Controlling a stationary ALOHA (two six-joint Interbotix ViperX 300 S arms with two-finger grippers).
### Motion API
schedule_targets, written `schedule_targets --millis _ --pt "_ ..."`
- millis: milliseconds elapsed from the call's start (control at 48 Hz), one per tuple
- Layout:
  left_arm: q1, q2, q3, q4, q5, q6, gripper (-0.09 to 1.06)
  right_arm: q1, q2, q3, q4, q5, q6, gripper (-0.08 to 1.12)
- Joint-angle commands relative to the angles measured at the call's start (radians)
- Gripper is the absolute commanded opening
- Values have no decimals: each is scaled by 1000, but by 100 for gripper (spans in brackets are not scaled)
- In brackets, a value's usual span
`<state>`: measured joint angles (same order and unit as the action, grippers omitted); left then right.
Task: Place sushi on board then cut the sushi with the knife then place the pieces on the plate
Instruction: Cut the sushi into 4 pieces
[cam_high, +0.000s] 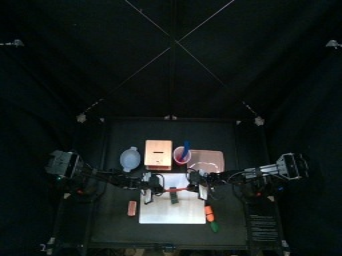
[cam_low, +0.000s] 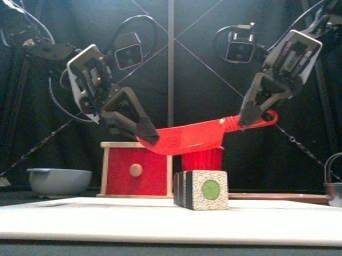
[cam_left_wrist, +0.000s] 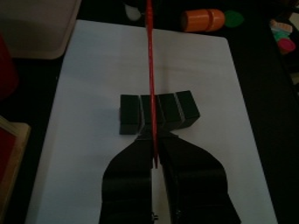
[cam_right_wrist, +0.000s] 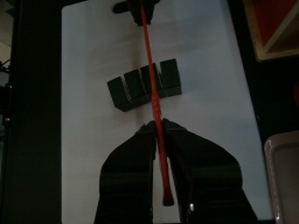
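The knife looks like smooth red plastic with a mild gloss along the blade. The sushi roll has a matt dark green wrap and a pale speckled end face (it looks printed, with a green centre). The cutting board is white, smooth and matt. The box is pale bare-looking wood around a flat red painted front. The bowl is dull blue-grey, seemingly plastic. The back curtain is matt black cloth.

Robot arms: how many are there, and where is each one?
2. The left arm's fingers pinch the red knife at its blade end; the right arm's fingers hold its handle end. Both hang over the sushi roll on the white board.
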<state>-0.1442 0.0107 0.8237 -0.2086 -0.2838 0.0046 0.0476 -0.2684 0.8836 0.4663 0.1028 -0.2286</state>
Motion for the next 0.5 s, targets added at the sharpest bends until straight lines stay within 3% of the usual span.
schedule_targets --millis 21,500 --pt "-3 2 -23 -5 0 -3 40 -3 2 -21 5 -3 2 50" --pt "6 23 -23 -2 0 0 40 -25 15 -20 6 -5 2 50"
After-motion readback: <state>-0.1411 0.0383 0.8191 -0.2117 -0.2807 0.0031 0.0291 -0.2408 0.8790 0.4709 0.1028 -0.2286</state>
